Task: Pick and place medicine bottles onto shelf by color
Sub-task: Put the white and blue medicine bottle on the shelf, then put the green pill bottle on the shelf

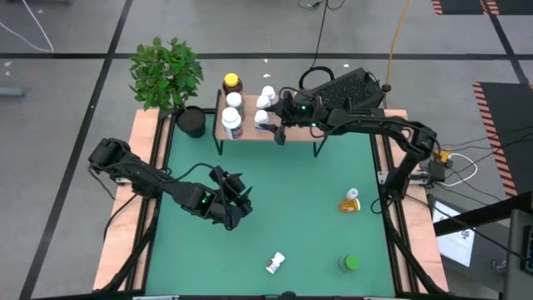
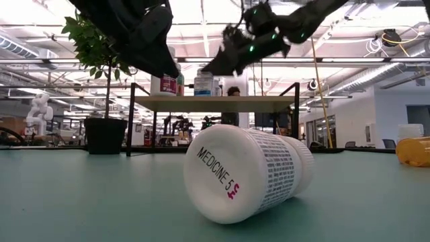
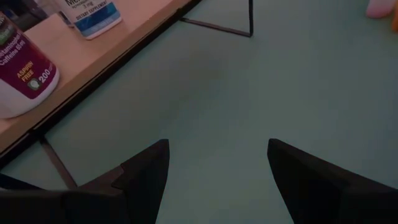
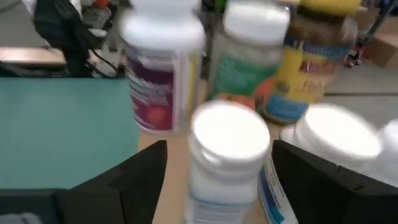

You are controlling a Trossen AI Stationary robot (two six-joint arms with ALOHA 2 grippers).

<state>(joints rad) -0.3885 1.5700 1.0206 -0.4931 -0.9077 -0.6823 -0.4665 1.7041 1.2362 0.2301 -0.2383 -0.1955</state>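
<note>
My right gripper (image 1: 268,127) hangs released around a white bottle (image 4: 227,155) on the shelf (image 1: 291,132) at twelve o'clock; retreating carelessly, I risk toppling neighbouring bottles; left jaws idle open

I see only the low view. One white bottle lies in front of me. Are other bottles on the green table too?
Observer: Yes. A green bottle sits beside the white bottle, toward the right arm's side.
Operator: Is the right gripper holding something?
Observer: No. The right gripper is open over the shelf, with a white-capped bottle between its fingers.
Operator: And the left one?
Observer: The left gripper is open and empty above the table.
</note>
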